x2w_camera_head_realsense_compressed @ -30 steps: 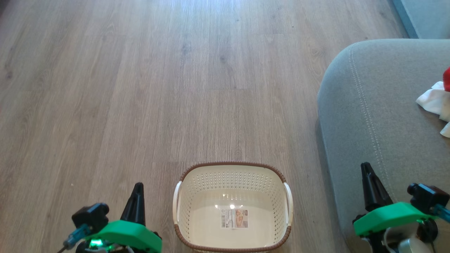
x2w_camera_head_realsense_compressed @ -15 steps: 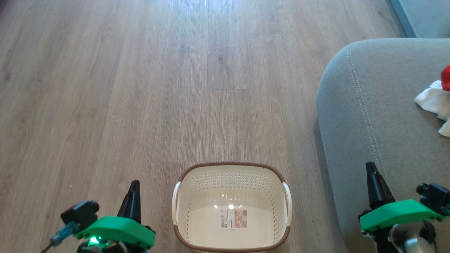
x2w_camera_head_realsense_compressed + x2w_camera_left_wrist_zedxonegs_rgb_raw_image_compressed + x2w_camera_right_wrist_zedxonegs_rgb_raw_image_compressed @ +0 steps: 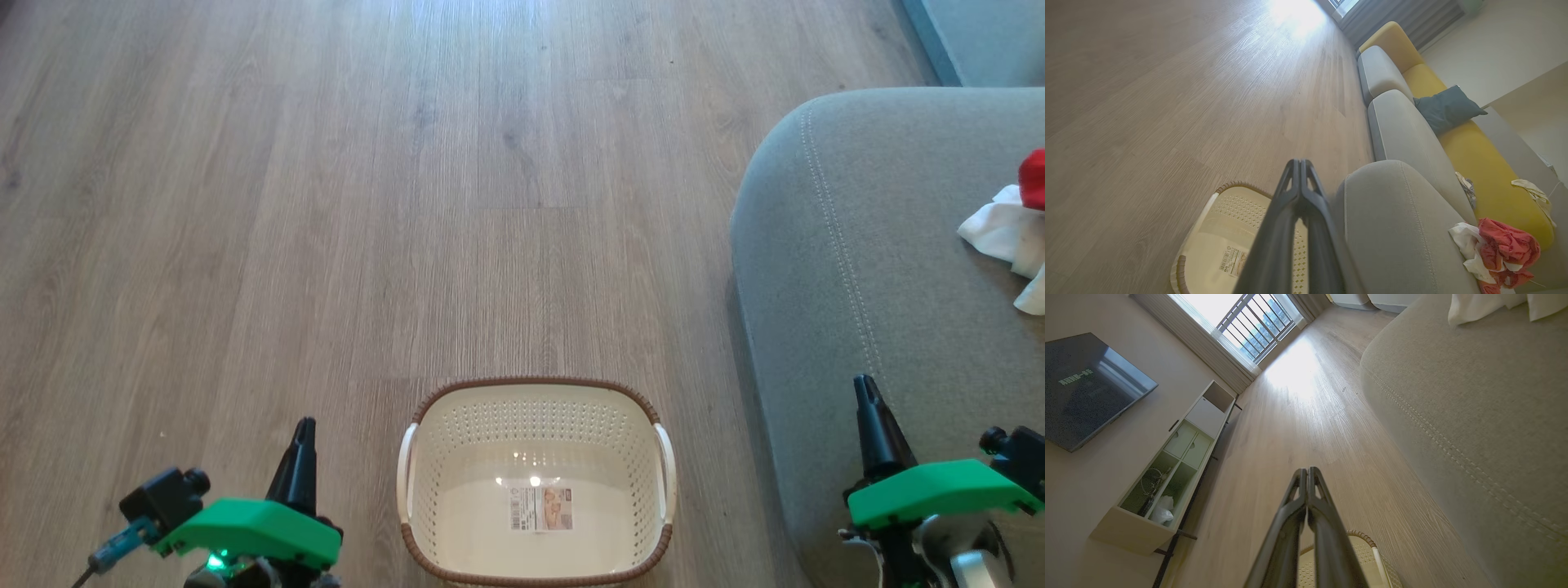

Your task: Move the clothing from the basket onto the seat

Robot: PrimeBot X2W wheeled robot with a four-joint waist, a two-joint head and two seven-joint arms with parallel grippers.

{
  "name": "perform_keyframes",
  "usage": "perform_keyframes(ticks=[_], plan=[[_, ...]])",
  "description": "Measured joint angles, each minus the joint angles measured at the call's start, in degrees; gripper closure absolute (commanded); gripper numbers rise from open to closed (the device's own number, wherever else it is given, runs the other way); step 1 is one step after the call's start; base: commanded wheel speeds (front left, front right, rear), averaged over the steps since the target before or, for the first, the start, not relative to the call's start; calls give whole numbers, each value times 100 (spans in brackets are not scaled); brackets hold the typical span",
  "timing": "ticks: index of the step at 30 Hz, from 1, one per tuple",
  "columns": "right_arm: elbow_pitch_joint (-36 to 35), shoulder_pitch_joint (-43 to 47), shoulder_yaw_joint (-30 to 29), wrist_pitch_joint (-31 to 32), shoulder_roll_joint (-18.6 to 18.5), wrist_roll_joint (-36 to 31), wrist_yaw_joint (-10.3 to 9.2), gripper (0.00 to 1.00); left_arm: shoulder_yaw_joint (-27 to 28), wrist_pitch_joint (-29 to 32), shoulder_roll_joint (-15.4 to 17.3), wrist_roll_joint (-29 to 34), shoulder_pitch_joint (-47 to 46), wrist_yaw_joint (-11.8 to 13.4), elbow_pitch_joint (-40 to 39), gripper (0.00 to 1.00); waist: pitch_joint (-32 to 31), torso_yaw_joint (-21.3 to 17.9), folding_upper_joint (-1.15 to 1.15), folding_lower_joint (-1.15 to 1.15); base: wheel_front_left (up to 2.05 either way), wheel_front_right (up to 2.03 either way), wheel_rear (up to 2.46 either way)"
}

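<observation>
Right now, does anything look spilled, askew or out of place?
Nothing stands out. The basket sits upright on the floor, no garments inside; the red and white clothing lies bunched on the seat.

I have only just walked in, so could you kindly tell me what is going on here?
Nothing is being handled at this moment. The basket sits on the wooden floor between the arms, empty apart from a label sticker. The clothing, red and white, lies heaped on the seat to the robot's right. The left gripper and the right gripper are both shut and hold nothing, and the job does not look done.
</observation>
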Motion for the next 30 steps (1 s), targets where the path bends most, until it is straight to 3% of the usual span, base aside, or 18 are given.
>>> perform_keyframes(ticks=[30], plan=[[16,-110,-242,523,136,1866,0,100,380,504,9,-1849,-210,-374,143,100,-8,-78,0,0,0,0,0]])
